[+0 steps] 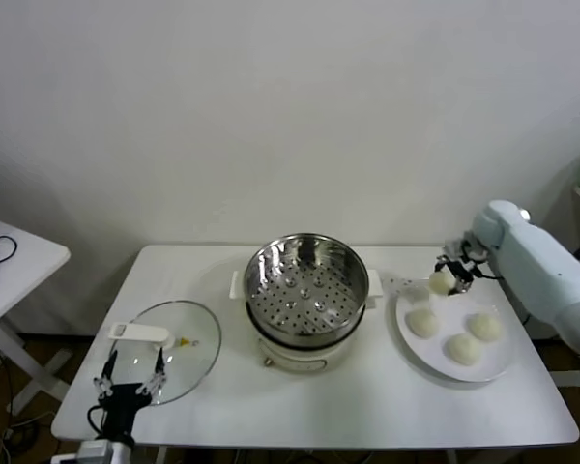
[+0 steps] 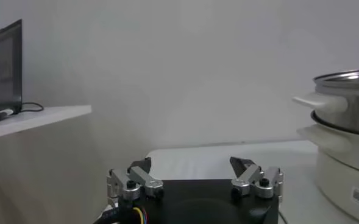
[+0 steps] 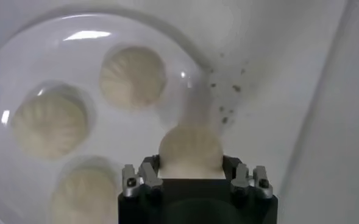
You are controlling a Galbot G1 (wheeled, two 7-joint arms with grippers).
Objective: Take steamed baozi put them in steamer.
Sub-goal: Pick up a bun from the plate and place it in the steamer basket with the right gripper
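The steamer (image 1: 306,282), a shiny round perforated steel basket, sits mid-table left of the glossy white plate (image 1: 416,345) bearing three pleated baozi (image 1: 463,349), above which the right gripper (image 1: 451,276) clasps a fourth bun (image 3: 191,152), while the left gripper (image 2: 195,178) rests spread near the glass lid (image 1: 187,360).

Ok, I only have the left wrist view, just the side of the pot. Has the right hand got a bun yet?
Observer: Yes. The right hand is shut on a bun, lifted above the plate's far left edge.
Operator: How many buns are left on the plate?
Observer: Three buns lie on it.
Operator: Anything in the steamer basket?
Observer: No, the steamer basket holds nothing; its holed floor shows bare.
Operator: And where is the lid?
Observer: The glass lid lies flat on the table, left of the pot, with your left hand over its near edge, open.
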